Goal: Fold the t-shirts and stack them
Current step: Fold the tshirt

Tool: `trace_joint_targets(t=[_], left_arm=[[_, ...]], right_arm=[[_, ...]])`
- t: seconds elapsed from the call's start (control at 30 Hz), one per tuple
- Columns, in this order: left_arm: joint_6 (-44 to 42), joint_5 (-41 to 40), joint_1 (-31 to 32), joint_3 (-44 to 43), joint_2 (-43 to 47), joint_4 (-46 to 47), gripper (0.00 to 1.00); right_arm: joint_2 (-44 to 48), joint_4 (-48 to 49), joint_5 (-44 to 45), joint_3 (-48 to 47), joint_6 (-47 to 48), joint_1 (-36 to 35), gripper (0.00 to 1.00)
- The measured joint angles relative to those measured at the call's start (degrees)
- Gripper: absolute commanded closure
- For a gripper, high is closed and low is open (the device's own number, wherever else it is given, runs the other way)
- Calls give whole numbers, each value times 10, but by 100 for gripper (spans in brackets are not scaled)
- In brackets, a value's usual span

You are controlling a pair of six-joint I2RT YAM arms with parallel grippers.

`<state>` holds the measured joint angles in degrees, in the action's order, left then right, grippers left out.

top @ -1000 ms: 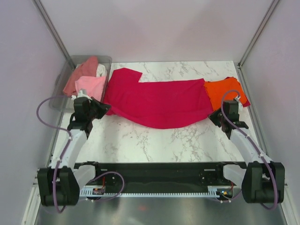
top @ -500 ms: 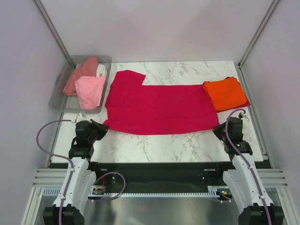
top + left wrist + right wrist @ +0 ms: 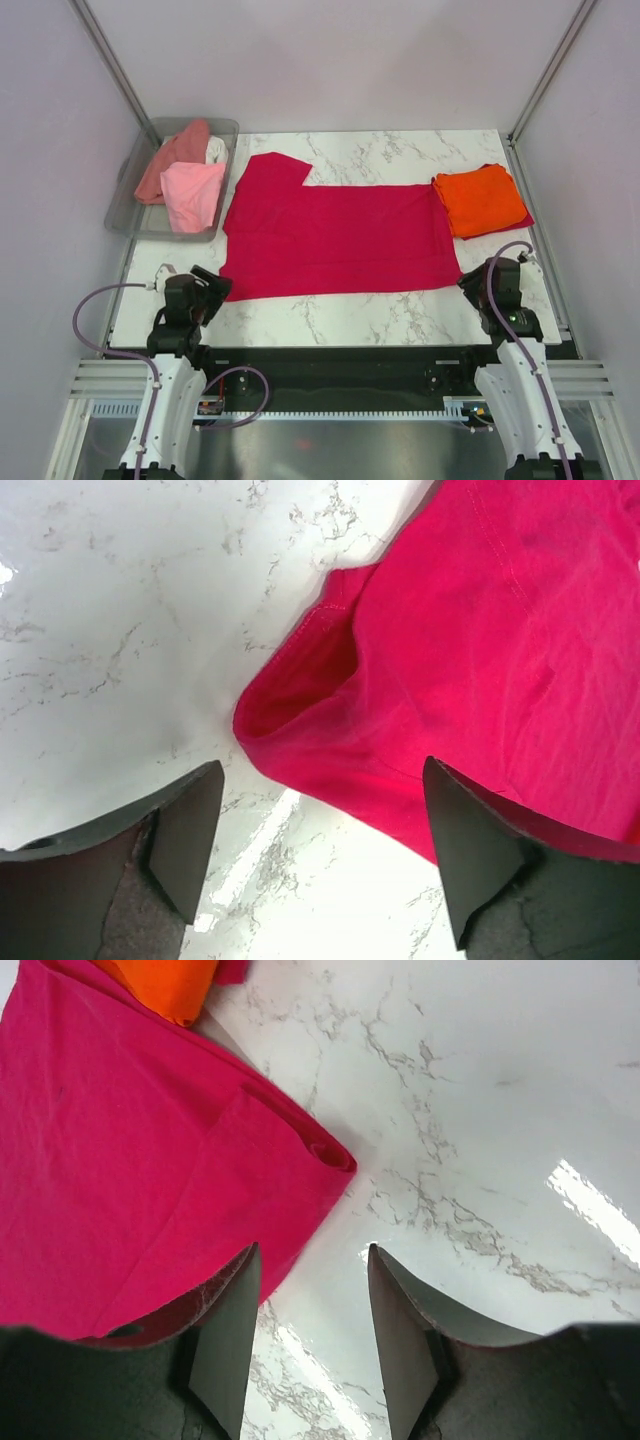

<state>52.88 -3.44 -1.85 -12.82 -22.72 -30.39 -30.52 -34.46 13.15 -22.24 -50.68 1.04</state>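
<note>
Find the crimson t-shirt [image 3: 335,238] spread flat on the marble table [image 3: 330,310], long axis running 9 to 3 o'clock in the top view, one sleeve jutting toward 11. Note the left gripper [image 3: 205,290] at its near-left corner, jaws parted wide and holding nothing. In the left wrist view, see that corner rolled into a small open fold at about 11 o'clock ahead of the jaws, cloth spreading toward 1. Note the right gripper [image 3: 478,283] at the near-right corner, jaws likewise parted and empty, curled corner at 12 in its wrist view. Judge each arm nearest its own corner, so probably a two-arm pinch for any fold toward 12. See the orange t-shirt [image 3: 481,199] folded at 3 o'clock, overlapping the crimson edge; cannot tell how much crimson lies beneath. Count pink t-shirt [image 3: 190,193], salmon t-shirt [image 3: 170,160] and white t-shirt [image 3: 216,150] heaped in the grey bin [image 3: 125,205] at 10 o'clock, lower layers hidden.
</note>
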Motion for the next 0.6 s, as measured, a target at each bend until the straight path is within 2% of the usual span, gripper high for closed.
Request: trace_joint_targets(t=[0.1,0.2,0.37,0.6], left_arm=[[-1,5,0,-8,3,-7,5],[-11,20,0,-39,-10,-7,0],[-53,73,1,-126,-48,33,0],[-91,144,1,-277,-213,134,0]], right_arm=[[-41,15,-10,-29,40,0,46],[-128,43,-30,-88,90,0,47],[-282,108,-49,-196,146,-1,48],[-466,170,-55,-315,154,-1,48]])
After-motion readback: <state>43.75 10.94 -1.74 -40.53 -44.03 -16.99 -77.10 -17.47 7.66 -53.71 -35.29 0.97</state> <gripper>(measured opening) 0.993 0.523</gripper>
